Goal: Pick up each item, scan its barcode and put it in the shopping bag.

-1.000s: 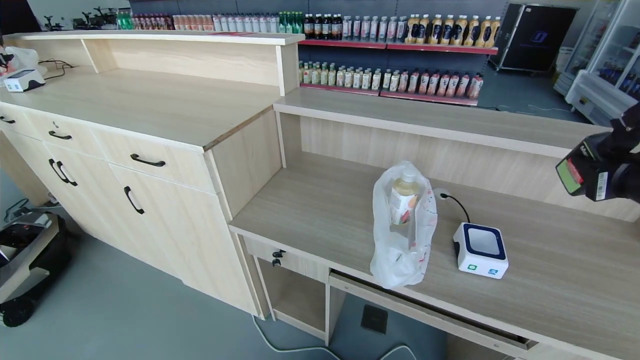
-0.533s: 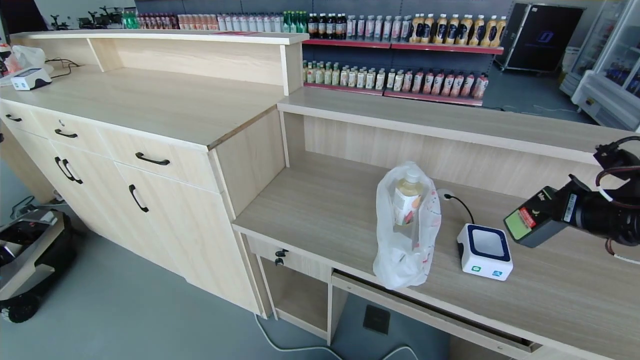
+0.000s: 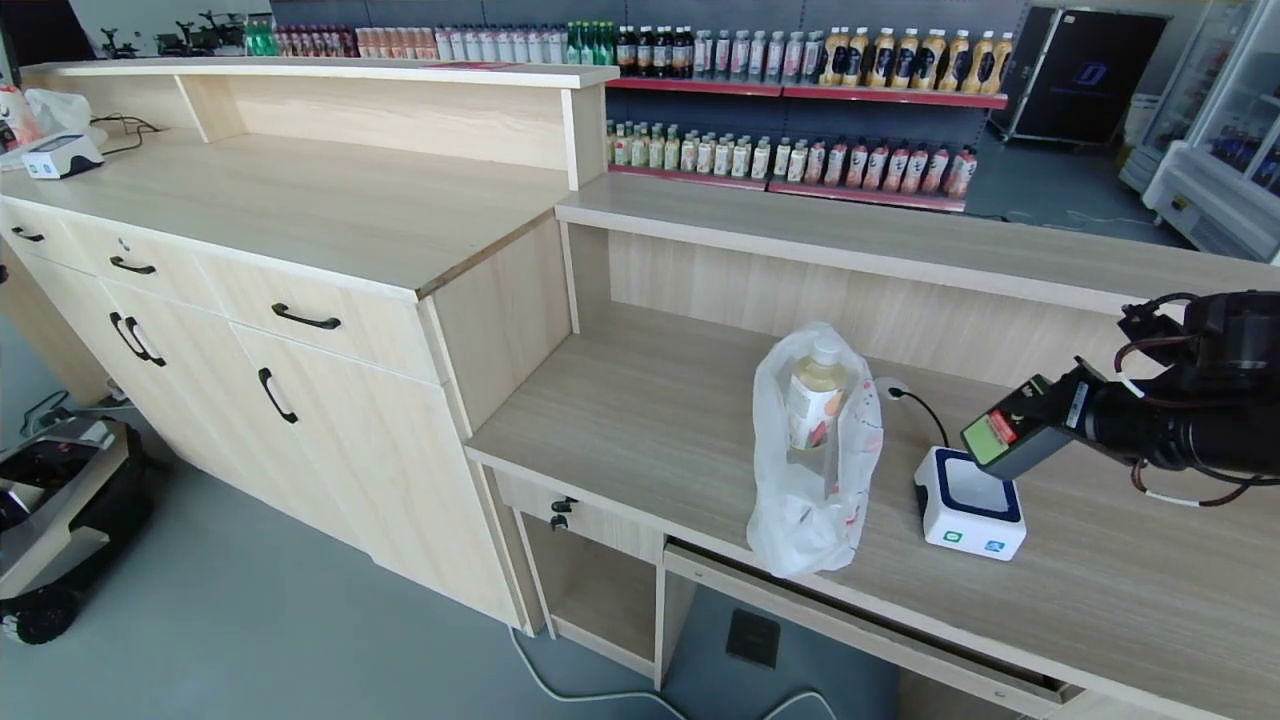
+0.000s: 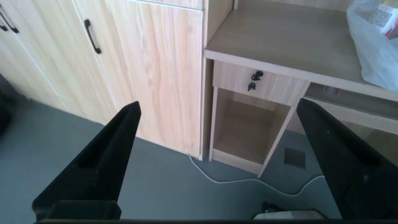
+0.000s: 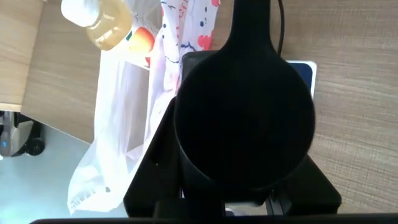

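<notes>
My right gripper (image 3: pixel 1082 418) is shut on a dark container (image 3: pixel 1020 428) with a green end and a barcode label. It holds the container tilted just above the white scanner (image 3: pixel 968 502) on the lower counter. In the right wrist view the dark container (image 5: pixel 244 118) hides most of the scanner (image 5: pixel 303 70). To the scanner's left stands the translucent shopping bag (image 3: pixel 812 470) with a pale drink bottle (image 3: pixel 814 395) upright inside. Bag (image 5: pixel 121 130) and bottle (image 5: pixel 99 26) also appear in the right wrist view. My left gripper (image 4: pixel 217 109) hangs open over the floor beside the counter, holding nothing.
The scanner's black cable (image 3: pixel 918 405) runs to the counter's back wall. A raised ledge (image 3: pixel 860 235) overhangs the back of the lower counter (image 3: pixel 650 410). A higher counter (image 3: pixel 300 205) with drawers stands to the left. Bare wood lies right of the scanner.
My right arm has come down and to the left with the dark container, from high at the right edge to just over the scanner. The head camera shifted slightly at first.
</notes>
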Robot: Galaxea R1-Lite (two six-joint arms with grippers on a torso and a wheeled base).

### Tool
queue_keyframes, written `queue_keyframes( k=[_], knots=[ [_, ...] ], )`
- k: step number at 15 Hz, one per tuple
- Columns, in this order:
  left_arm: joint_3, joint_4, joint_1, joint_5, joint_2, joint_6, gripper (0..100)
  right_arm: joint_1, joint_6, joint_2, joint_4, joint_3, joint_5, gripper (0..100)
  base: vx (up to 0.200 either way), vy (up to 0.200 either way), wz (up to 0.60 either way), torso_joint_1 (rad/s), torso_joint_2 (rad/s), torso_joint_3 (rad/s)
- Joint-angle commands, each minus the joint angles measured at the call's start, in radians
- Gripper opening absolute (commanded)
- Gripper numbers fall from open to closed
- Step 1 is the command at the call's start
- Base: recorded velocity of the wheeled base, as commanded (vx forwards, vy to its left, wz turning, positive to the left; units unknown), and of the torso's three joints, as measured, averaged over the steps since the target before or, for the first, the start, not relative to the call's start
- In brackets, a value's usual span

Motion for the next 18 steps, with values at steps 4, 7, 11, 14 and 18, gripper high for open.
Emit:
queue_keyframes(
  k=[4,7,11,14,18],
  knots=[
    [0.000,0.000,0.000,0.000,0.000,0.001,100,0.000,-0.009,0.094,-0.001,-0.054,0.046,0,0.000,0.000,0.00,0.000,0.00,0.000],
    [0.000,0.000,0.000,0.000,0.000,0.001,100,0.002,-0.043,0.130,-0.004,-0.087,0.049,0,0.000,0.000,0.00,0.000,0.00,0.000],
    [0.000,0.000,0.000,0.000,0.000,-0.001,100,0.000,-0.093,0.155,-0.014,-0.084,0.071,0,0.000,0.000,0.00,0.000,0.00,0.000],
    [0.000,0.000,0.000,0.000,0.000,0.001,100,-0.001,-0.089,0.173,-0.019,-0.087,0.072,0,0.000,0.000,0.00,0.000,0.00,0.000],
    [0.000,0.000,0.000,0.000,0.000,-0.001,100,-0.001,-0.090,0.196,-0.051,-0.095,0.072,0,0.000,0.000,0.00,0.000,0.00,0.000]
  ],
)
